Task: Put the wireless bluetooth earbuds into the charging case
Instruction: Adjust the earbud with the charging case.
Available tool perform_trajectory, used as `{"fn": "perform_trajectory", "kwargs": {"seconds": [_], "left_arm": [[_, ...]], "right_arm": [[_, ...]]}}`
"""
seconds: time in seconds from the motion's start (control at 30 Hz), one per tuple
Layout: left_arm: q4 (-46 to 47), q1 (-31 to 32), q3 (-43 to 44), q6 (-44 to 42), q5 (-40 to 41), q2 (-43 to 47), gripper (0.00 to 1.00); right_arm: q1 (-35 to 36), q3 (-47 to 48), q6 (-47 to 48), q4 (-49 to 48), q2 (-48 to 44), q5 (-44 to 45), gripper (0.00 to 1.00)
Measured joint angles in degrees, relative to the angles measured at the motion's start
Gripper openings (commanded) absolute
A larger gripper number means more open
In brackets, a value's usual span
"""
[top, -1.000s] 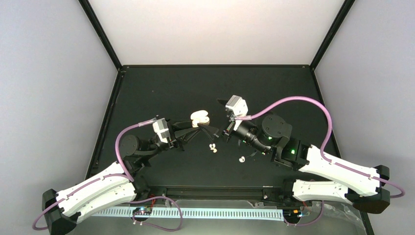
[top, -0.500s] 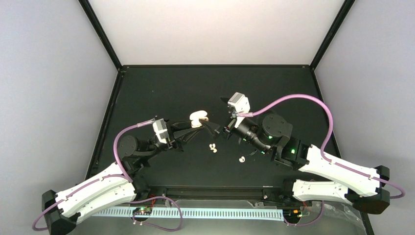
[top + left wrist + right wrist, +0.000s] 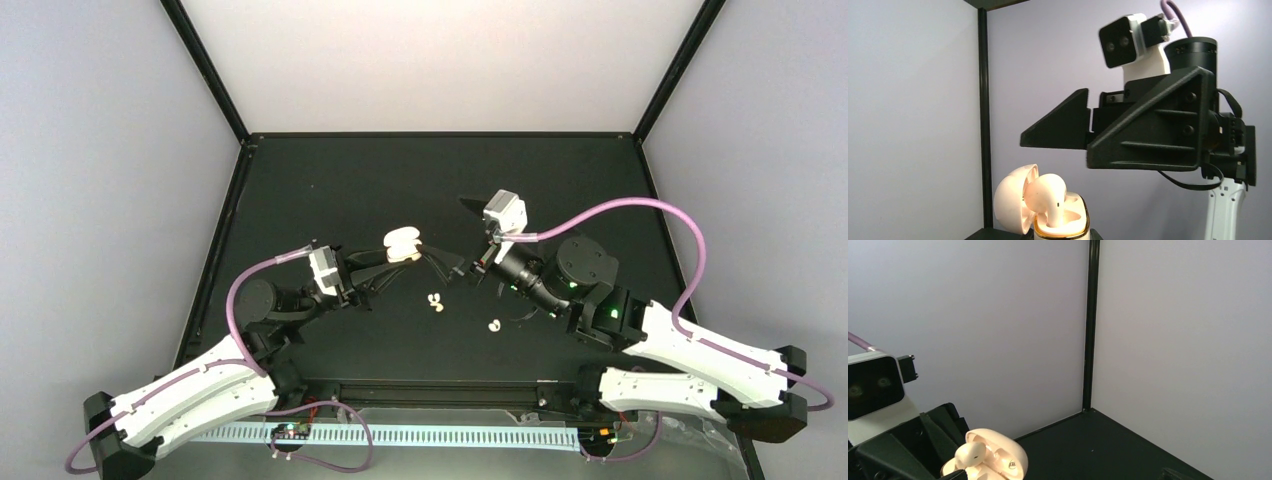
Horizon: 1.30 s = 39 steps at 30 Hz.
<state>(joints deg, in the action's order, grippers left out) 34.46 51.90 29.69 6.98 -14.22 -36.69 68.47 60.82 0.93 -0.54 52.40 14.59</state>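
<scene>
L hand [image 3: 398, 256] grips case [image 3: 402, 241]; 1 earbud [image 3: 1047, 193] inside.

Top view: charging case [image 3: 403, 243] sits mid-frame, clamped at the tip of the left gripper [image 3: 392, 260], which reaches in from the lower left. Left wrist view: one earbud [image 3: 1047, 194] stands in the case's open well, with the lid hinged back to its left. The right gripper [image 3: 445, 270] comes in from the right, jaws apart, just right of the case. On the tabletop [image 3: 330, 180], below and slightly right of the case, lies an earbud pair [image 3: 434, 302], close together. A lone earbud [image 3: 493, 325] lies lower right of the pair, beside the right arm's wrist.
</scene>
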Motion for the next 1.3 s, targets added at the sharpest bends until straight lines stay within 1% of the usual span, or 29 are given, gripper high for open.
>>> {"fn": "perform_trajectory", "kwargs": {"seconds": [0.23,0.43,0.77,1.3], "left_arm": [[-0.74,0.0,-0.04,-3.91,-3.3,1.11,0.02],[-2.03,0.0,-0.04,-6.29,-5.73,1.73,0.02],[-2.16,0.0,-0.04,-6.8,-7.06,1.68,0.02],[-2.14,0.0,-0.04,-6.8,-7.15,1.64,0.02]], "right_arm": [[-0.04,2.49,0.0,0.87,2.6,-1.33,1.0],[-0.04,3.34,0.0,0.96,2.73,-3.17,1.0],[-0.04,4.55,0.0,2.91,3.89,-5.79,1.0],[-0.09,5.16,0.0,3.91,4.72,-6.38,1.0]]}}
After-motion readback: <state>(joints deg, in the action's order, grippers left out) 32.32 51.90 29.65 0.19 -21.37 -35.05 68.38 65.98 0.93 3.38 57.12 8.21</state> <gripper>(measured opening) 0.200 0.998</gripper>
